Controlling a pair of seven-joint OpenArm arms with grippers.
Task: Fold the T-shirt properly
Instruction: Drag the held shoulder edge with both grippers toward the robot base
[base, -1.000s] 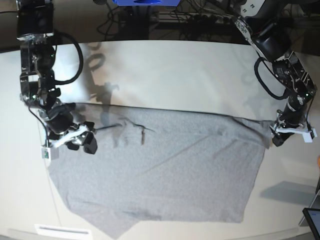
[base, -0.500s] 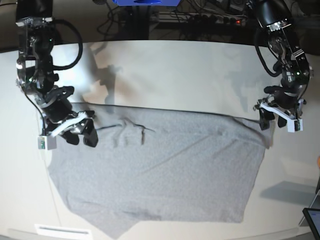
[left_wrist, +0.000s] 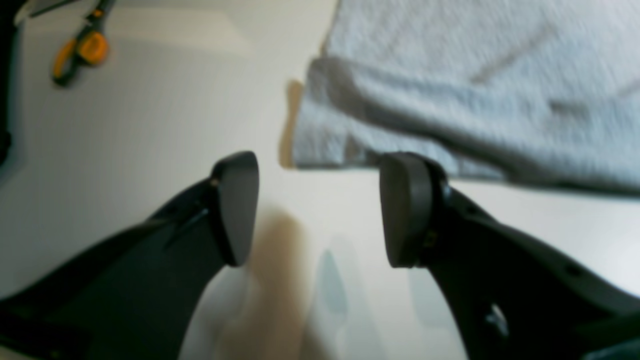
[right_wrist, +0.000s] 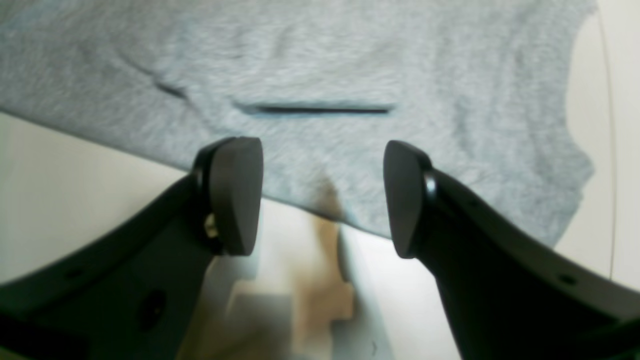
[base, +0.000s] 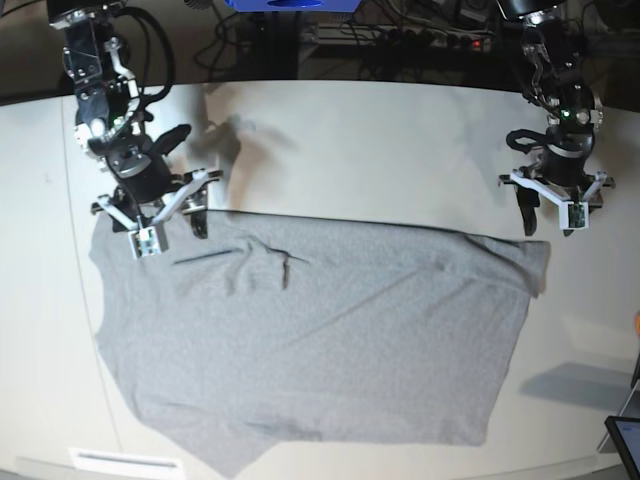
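Base view: T-shirt (base: 310, 340) lies flat across the near half of the table (base: 360, 150), plain side up; soft, light, floppy, so pinch at the far corners. Right gripper (base: 153, 212) and left gripper (base: 553, 209) both spread, holding nothing, just beyond its far edge.

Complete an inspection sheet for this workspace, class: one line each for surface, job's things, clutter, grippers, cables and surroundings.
Surface: pale table, bare beyond the cloth.
Job's things: grey T-shirt spread flat, plain side up, a few creases near its far edge.
Clutter: orange-handled scissors on the table beyond the shirt's corner.
Grippers: left gripper open, empty, above the shirt's far corner; right gripper open, empty, above the far edge.
Cables: black cable loops on the right arm; more behind the table.
Surroundings: dark equipment behind; a screen corner.
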